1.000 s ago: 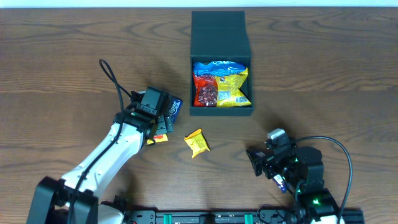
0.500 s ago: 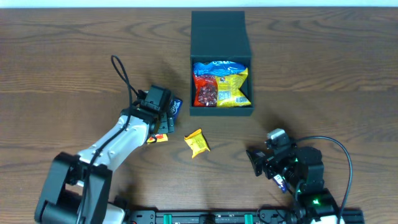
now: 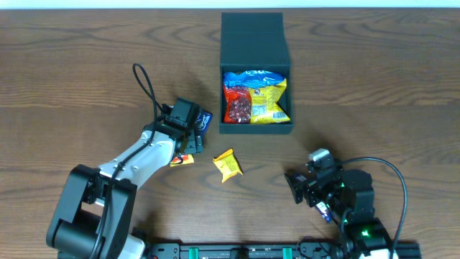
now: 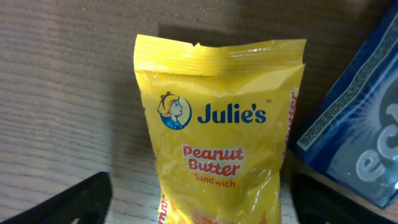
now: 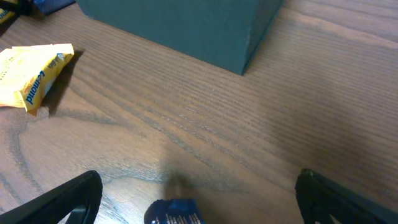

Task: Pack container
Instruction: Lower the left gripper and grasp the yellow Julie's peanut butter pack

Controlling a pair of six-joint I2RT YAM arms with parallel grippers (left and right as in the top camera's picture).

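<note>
Bench [image 3: 374, 86]: dark wood.

Container [image 3: 255, 36]: stands at the far middle with its lid flap thrown back. It is already part filled with snack bags [image 3: 255, 97].

Left tool [image 4: 202, 202]: sits left of and nearer than the container. The jaws are wide and straddle a yellow peanut-butter packet [image 4: 217, 137] without gripping it.

Right tool [image 5: 202, 202]: sits right of and nearer than the container, spread wide and empty.

Blue packet [image 4: 354, 124]: lies just beside the peanut-butter packet, on the side toward the container.

Small yellow packet [image 3: 228, 164]: lies loose in front of the container.

Risk: on closing, one finger could catch the blue packet's edge and pinch both. The glossy film may also slip, and the sagging packet could snag on the container wall.
</note>
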